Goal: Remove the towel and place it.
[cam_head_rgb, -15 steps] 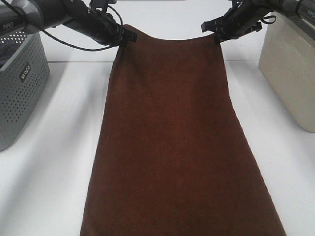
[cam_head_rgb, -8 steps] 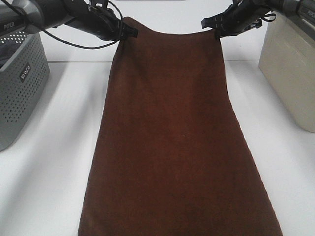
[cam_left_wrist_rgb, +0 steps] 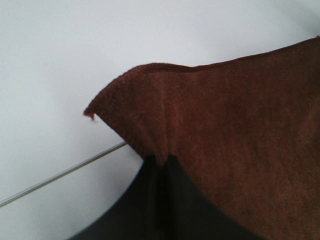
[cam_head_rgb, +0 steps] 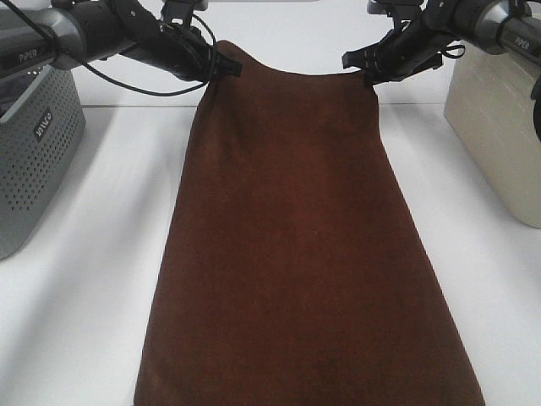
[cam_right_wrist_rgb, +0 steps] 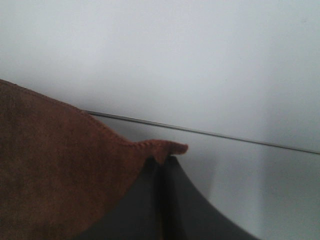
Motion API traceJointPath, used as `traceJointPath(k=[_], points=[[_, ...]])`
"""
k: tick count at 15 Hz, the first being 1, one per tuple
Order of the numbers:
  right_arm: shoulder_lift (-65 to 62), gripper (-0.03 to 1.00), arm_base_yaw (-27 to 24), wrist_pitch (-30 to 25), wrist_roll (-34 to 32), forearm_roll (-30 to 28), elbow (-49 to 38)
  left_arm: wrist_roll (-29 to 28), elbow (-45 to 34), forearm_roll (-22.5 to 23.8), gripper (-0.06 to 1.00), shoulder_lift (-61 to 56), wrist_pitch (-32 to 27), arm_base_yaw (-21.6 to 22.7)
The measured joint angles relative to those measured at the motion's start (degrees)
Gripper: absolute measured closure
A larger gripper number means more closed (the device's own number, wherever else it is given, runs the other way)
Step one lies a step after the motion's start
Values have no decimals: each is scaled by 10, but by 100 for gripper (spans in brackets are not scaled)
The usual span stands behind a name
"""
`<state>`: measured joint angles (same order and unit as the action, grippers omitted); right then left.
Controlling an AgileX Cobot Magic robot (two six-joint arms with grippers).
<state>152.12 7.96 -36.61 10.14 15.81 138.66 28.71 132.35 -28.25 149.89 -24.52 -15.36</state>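
The towel (cam_head_rgb: pixel 300 245), a long maroon plush cloth, hangs stretched between both arms over the white table, its lower end running off the near edge of the exterior view. My left gripper (cam_head_rgb: pixel 221 64) is shut on its far left corner, and the left wrist view shows that hemmed corner of the towel (cam_left_wrist_rgb: pixel 215 115) pinched between the dark fingers (cam_left_wrist_rgb: pixel 150 200). My right gripper (cam_head_rgb: pixel 365 68) is shut on the far right corner; in the right wrist view the towel (cam_right_wrist_rgb: pixel 55 170) bunches at the closed fingers (cam_right_wrist_rgb: pixel 175 205).
A grey perforated basket (cam_head_rgb: pixel 34 144) stands at the left edge of the table. A beige box (cam_head_rgb: pixel 499 118) stands at the right edge. The white table (cam_head_rgb: pixel 93 279) shows on both sides of the cloth.
Both arms have shifted slightly, the towel's top edge sagging a little more between the grippers. The towel stays held at both corners.
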Motion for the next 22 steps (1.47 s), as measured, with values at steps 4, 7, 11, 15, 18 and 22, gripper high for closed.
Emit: traceJointPath(k=[4,7,11,15,18,22], points=[[21,96,0,21,0,1,0,0,0,1,94,25,24,0],[29,96,0,49,0,6,0,0,0,1,94,35,61,0],[29,96,0,74,0,10,0,0,0,1,94,41,78,0],[29,96,0,74,0,13,0,4,0,1,94,43,79,0],[29,96,0,82,0,13,0,13,0,1,94,43,81,0],[29,96,0,86,1,13,-1,17,0,1,94,46,90,0]])
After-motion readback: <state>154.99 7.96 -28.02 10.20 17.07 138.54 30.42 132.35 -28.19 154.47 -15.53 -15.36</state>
